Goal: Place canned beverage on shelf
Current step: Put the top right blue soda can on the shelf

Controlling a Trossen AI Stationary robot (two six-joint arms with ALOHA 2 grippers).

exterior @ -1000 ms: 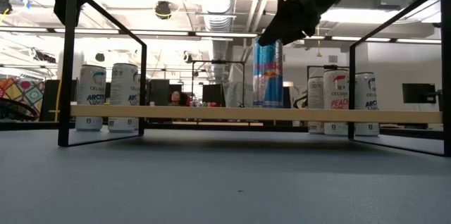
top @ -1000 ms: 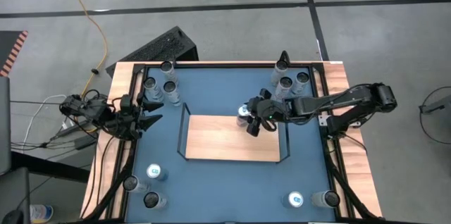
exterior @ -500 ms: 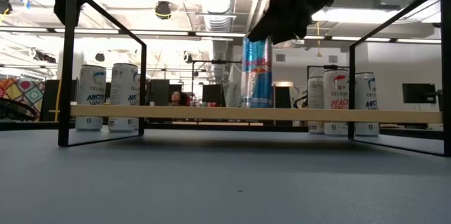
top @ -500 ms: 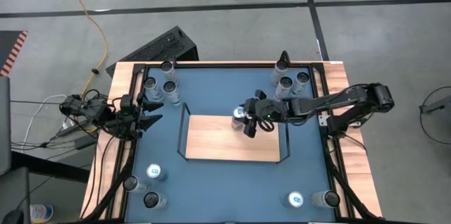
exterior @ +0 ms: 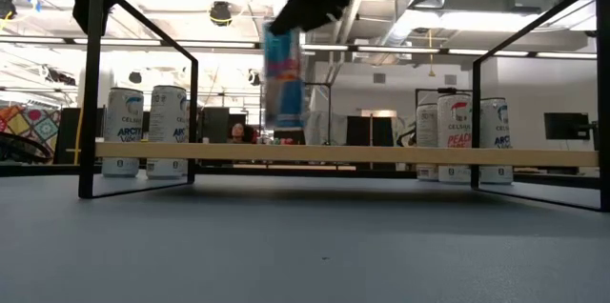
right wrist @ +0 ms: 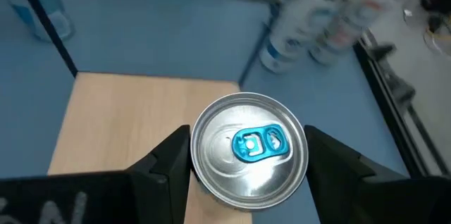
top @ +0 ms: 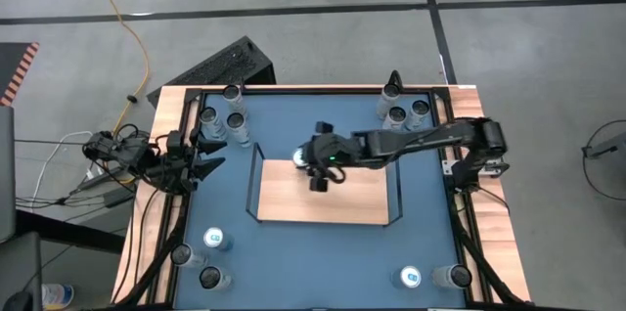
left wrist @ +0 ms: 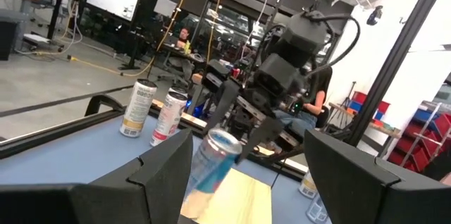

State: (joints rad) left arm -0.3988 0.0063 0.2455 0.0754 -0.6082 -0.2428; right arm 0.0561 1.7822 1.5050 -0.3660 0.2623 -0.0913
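Over the far edge of the shelf (top: 323,205), left of its middle, the right gripper (top: 311,162) pinches a blue canned beverage (exterior: 282,79) between its two fingers, holding it by the top rim. In the low view the can hangs clear above the light-wood board, slightly tilted. The right wrist view shows the can lid (right wrist: 249,146) with a blue tab seated between both fingers, the board below it. The left gripper (top: 207,154) waits at the left edge of the table, its fingers spread with nothing between them. Clusters of other cans (top: 223,120) stand at the table corners.
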